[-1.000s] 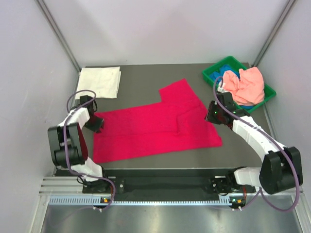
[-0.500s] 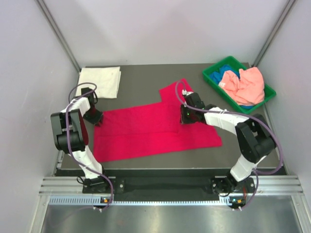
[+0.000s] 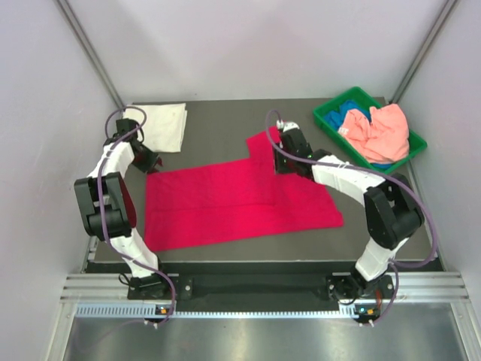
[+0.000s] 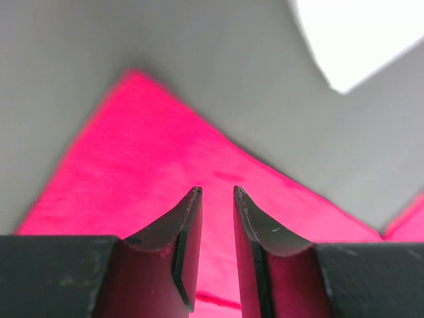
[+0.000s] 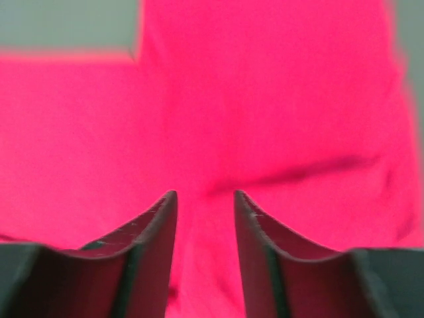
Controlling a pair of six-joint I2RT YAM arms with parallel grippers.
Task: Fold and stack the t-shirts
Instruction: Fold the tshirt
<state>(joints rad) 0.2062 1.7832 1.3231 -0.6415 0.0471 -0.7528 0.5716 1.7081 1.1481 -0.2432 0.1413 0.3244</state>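
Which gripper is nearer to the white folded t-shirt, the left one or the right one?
Left. The left gripper is close beside the white t-shirt, over a corner of the red t-shirt; the right gripper is far off, above that shirt's sleeve.

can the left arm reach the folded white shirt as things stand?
Probably yes. The left claw hovers at the red shirt's far-left corner, with the white shirt just beyond it and only bare table between.

Pale lilac walls (image 3: 248,45) around a dark grey table (image 3: 218,120), aluminium rail (image 3: 98,289) along its near edge.
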